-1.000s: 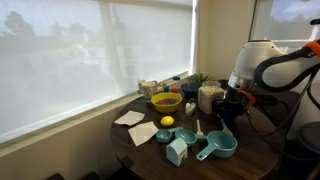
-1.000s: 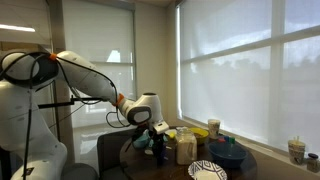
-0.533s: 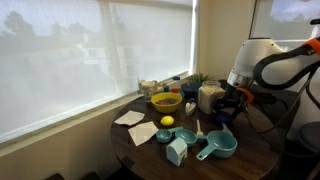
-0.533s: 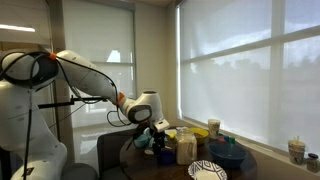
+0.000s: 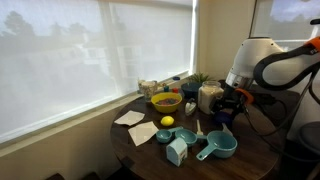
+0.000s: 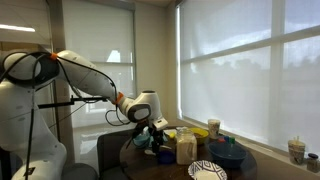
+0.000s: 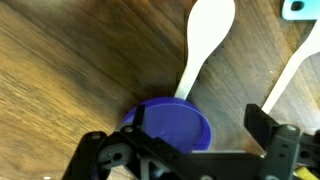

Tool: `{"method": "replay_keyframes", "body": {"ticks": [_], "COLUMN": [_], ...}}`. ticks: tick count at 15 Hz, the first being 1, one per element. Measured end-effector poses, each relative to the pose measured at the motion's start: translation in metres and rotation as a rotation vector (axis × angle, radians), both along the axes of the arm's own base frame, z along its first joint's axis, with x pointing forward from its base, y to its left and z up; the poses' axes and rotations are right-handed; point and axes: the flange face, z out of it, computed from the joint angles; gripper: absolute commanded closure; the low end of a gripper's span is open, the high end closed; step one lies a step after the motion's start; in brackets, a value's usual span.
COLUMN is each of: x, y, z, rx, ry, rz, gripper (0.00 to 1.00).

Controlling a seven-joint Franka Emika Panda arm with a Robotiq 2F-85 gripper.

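The jaws are standing wide open and are gripping nothing. In the wrist view the gripper [image 7: 175,140] is hovering directly above a small round blue lid of smooth, plastic-looking material [image 7: 170,118], with one finger over its left part, the other out past its right side, and neither touching it.

The lid is lying on the dark wooden tabletop [image 7: 70,70]. A white spoon with an oval bowl [image 7: 205,35] is pointing away from the lid, and its handle is meeting the lid's rim. Whether the handle is resting under the lid or lying against it cannot be told.

Handling judgement: the lid is probably light and rigid, with slippery sides. The best hold is likely across two opposite sides of the rim, clear of the spoon handle.

A second white utensil [image 7: 292,65] is lying just beside the spoon. In an exterior view the gripper [image 5: 228,108] is hanging over the round table [image 5: 250,160], near teal measuring cups [image 5: 217,147] and apart from a yellow bowl [image 5: 165,101].
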Motion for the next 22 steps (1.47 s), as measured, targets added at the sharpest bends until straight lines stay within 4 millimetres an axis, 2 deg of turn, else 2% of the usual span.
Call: {"method": "replay_keyframes", "body": {"ticks": [2, 3, 7, 8, 14, 16, 19, 22], "x": [0.000, 0.000, 0.006, 0.008, 0.013, 0.014, 0.014, 0.013], "y": [0.007, 0.009, 0.010, 0.011, 0.004, -0.008, -0.035, -0.051], "z": [-0.003, -0.005, -0.016, -0.016, -0.012, -0.012, -0.016, -0.018], "rx": [-0.002, -0.003, -0.001, 0.001, 0.003, -0.009, -0.012, -0.008], "ry": [0.005, 0.011, 0.035, 0.035, 0.028, 0.027, 0.037, 0.043], "rz": [0.014, 0.017, 0.015, 0.013, -0.036, -0.080, -0.155, -0.206], "gripper": [0.19, 0.24, 0.03, 0.00, 0.00, 0.02, 0.00, 0.01]}}
